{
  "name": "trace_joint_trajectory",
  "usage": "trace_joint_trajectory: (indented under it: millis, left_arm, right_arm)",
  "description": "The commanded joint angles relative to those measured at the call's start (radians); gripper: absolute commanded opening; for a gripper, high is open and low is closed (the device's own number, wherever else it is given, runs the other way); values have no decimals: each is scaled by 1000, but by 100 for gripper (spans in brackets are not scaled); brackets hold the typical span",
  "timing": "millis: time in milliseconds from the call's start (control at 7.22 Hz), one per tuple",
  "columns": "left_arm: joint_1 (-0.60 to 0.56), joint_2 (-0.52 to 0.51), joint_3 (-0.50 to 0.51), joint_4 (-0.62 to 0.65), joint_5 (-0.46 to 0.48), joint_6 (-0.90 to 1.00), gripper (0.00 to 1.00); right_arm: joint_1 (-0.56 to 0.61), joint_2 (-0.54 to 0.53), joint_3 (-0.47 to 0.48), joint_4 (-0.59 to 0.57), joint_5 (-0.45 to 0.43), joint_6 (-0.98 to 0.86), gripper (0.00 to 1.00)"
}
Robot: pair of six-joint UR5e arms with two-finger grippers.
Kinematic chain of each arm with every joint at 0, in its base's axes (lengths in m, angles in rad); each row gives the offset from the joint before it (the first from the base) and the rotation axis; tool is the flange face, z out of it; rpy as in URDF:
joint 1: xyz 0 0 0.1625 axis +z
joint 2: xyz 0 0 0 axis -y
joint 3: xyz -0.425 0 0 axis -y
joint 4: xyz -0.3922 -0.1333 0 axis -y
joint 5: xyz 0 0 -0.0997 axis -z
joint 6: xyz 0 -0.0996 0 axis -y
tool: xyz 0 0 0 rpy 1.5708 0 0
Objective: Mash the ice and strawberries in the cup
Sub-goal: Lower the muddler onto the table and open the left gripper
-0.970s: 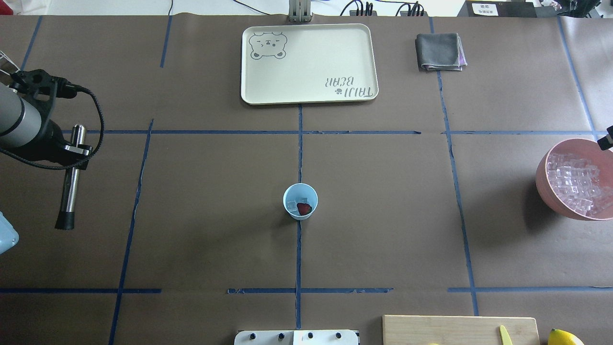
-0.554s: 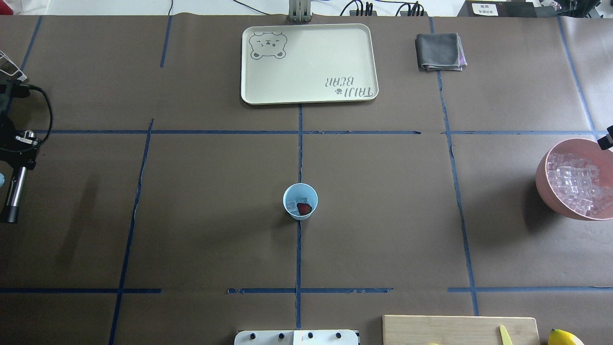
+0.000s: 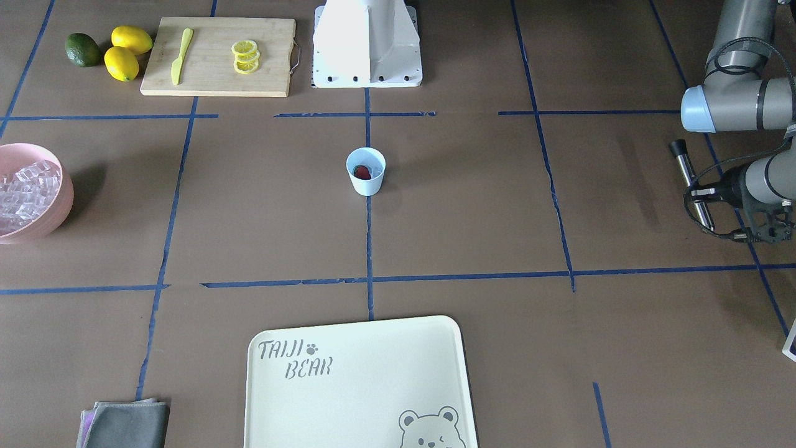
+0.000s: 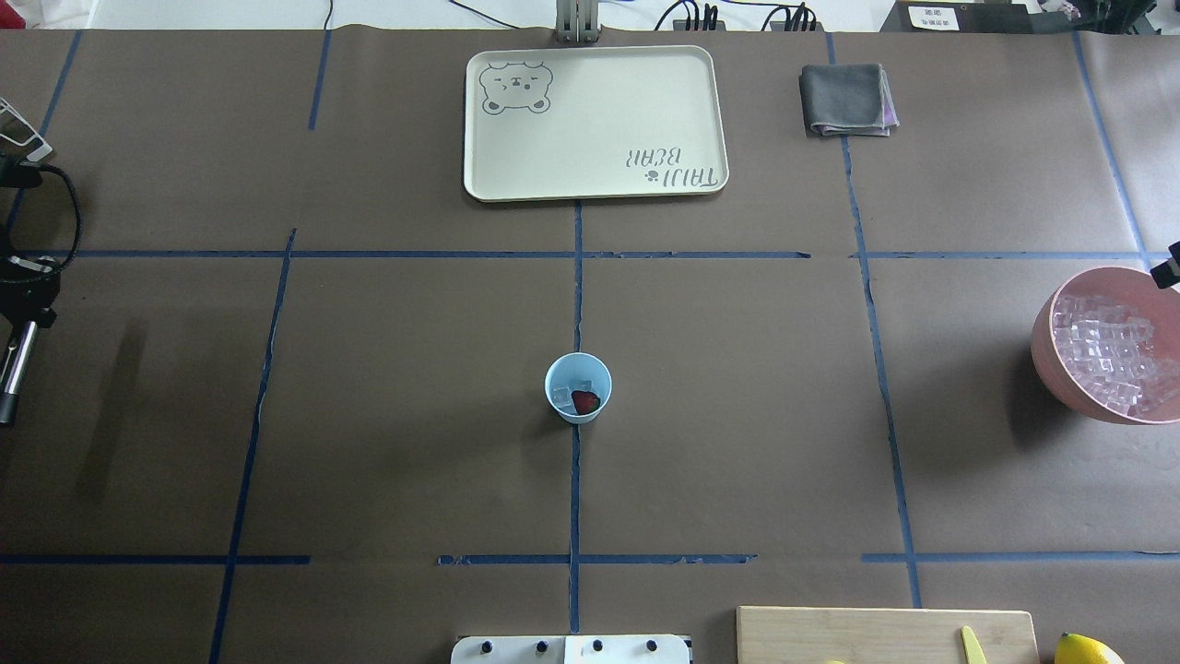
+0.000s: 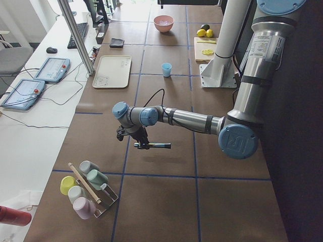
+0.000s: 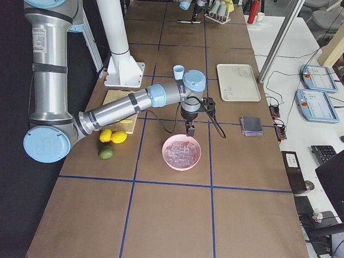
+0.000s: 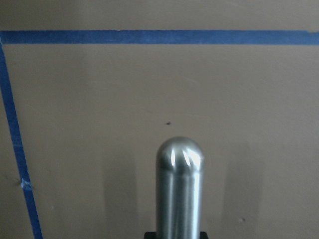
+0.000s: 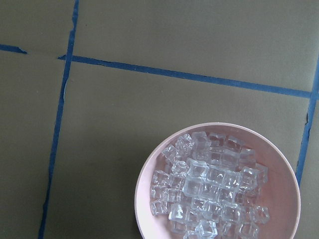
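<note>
My left claw (image 3: 704, 194) is clamped on a steel rod (image 3: 686, 167), held off the tabletop (image 3: 472, 205) near its end. My right claw (image 6: 190, 131) hangs just beside the pink bowl (image 8: 144, 189) of ice cubes (image 8: 209, 189); I cannot tell whether it is wide or narrow. The cup (image 3: 365, 185) stands mid-tabletop, well apart from both, with a strawberry (image 4: 584, 401) and some ice cubes inside.

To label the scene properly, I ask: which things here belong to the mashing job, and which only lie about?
Job: cup, strawberry, ice in it, metal muddler, pink ice bowl.
Lying about: tray, grey cloth, cutting board, lemons, yellow knife.
</note>
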Motion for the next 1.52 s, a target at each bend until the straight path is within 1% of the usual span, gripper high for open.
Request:
trace_joint_trajectory:
  millis: [0, 277, 554, 831, 970, 1247, 1385]
  left_arm:
    - [-1, -22, 54, -6, -4, 11, 0]
    - [1, -22, 74, -36, -2, 11, 1]
    - [7, -22, 132, -131, 1, 11, 1]
    - [5, -18, 136, -141, 7, 11, 2]
    - [7, -15, 136, -141, 7, 11, 6]
    - [7, -13, 139, -139, 7, 11, 17]
    - [8, -15, 139, -139, 7, 10, 26]
  right_arm:
    - [0, 0, 0, 0, 0, 1, 100]
    - [0, 0, 0, 0, 1, 1, 100]
    - [0, 0, 0, 0, 1, 1, 100]
    - [0, 2, 0, 0, 3, 1, 100]
    - [0, 0, 6, 0, 1, 1, 100]
    - [0, 0, 6, 0, 1, 1, 100]
    - [0, 0, 6, 0, 1, 1, 100]
